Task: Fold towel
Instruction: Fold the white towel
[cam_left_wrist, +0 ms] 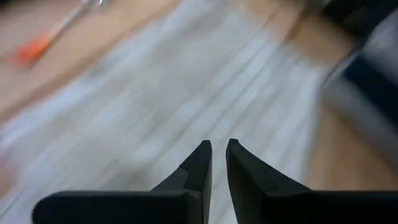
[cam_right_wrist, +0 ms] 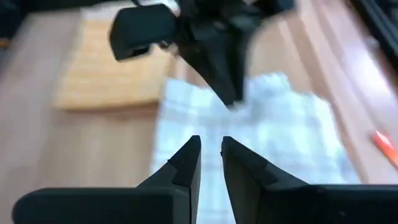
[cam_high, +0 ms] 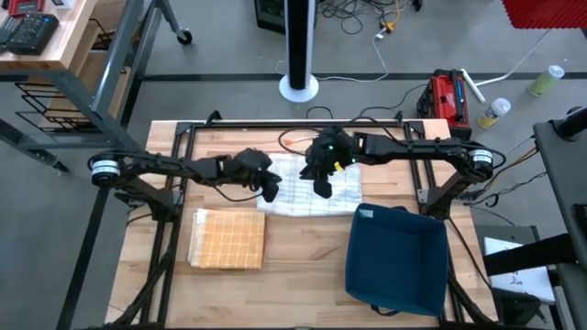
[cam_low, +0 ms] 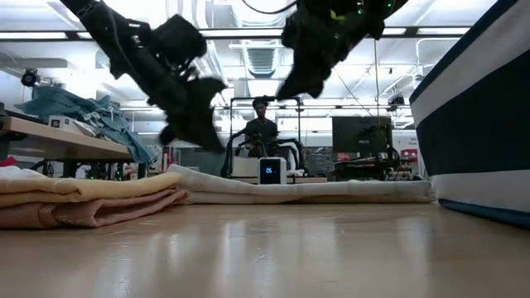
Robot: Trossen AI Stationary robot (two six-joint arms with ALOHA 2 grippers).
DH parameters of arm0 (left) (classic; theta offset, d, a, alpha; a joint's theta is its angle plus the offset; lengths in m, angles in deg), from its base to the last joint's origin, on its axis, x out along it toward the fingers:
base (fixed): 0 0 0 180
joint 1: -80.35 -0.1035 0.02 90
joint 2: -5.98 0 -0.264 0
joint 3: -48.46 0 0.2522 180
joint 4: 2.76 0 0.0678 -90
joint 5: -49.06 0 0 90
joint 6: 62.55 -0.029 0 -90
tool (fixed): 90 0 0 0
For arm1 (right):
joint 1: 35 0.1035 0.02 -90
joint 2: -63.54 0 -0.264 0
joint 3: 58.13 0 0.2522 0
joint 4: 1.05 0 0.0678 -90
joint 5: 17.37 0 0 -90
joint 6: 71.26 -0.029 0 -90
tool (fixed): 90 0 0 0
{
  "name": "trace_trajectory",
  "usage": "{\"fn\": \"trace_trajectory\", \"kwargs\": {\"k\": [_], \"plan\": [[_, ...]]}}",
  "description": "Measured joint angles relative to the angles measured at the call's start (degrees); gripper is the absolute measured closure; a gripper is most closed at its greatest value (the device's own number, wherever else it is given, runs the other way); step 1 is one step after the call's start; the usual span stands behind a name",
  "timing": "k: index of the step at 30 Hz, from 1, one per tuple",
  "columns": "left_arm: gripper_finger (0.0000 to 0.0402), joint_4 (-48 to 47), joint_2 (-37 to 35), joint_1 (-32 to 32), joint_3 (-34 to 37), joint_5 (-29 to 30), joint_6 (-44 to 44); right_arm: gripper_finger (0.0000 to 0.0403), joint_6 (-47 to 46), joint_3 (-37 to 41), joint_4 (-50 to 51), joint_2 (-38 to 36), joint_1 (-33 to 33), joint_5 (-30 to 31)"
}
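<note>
Fingers of the left end effector (cam_left_wrist: 218,155) are seen nearly together with a thin gap and nothing between them, above the white checked towel (cam_high: 312,191). The right end effector (cam_right_wrist: 210,152) is likewise narrowed to a slit and empty, held over the same towel, just beside the left one. The towel is laid flat at the middle of the bench (cam_high: 303,261). A folded yellow towel (cam_high: 227,238) is placed to its left-front, and a dark blue bin (cam_high: 396,259) to its right-front.
</note>
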Motion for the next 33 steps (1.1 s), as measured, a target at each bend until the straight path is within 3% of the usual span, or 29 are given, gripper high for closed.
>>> {"fn": "trace_trajectory", "kwargs": {"k": [2,5,7,13,17,22,33], "plan": [[0.0367,-6.45,0.16,-0.19,0.0,4.97,1.84,0.0348,0.8,0.35,1.89,-0.01,0.01,4.62],[0.037,-15.1,0.47,-0.41,0.2,17.19,7.92,0.0358,0.95,0.89,5.06,-0.44,-0.03,10.54],[0.0372,-17.81,0.53,-0.68,0.53,20.11,10.03,0.0364,1.33,1.34,5.02,-0.46,-0.07,11.49],[0.0369,-15.29,1.81,-1.39,0.75,20.1,11.42,0.0369,2.33,1.61,4.71,-0.52,-0.01,11.33],[0.0361,-14.4,4.43,-2.57,0.6,15.56,14.6,0.036,2.17,2.51,1.95,-1.87,-0.03,9.78],[0.0338,-14.73,9.45,-3.25,-0.05,9.77,16.34,0.0341,-0.08,3.95,0.76,-8.18,0.01,7.22],[0.0268,-14.63,13.97,-3.45,-6.12,8.35,13.34,0.0305,-2.98,11.71,0.82,-21.52,0.34,7.46]]}}
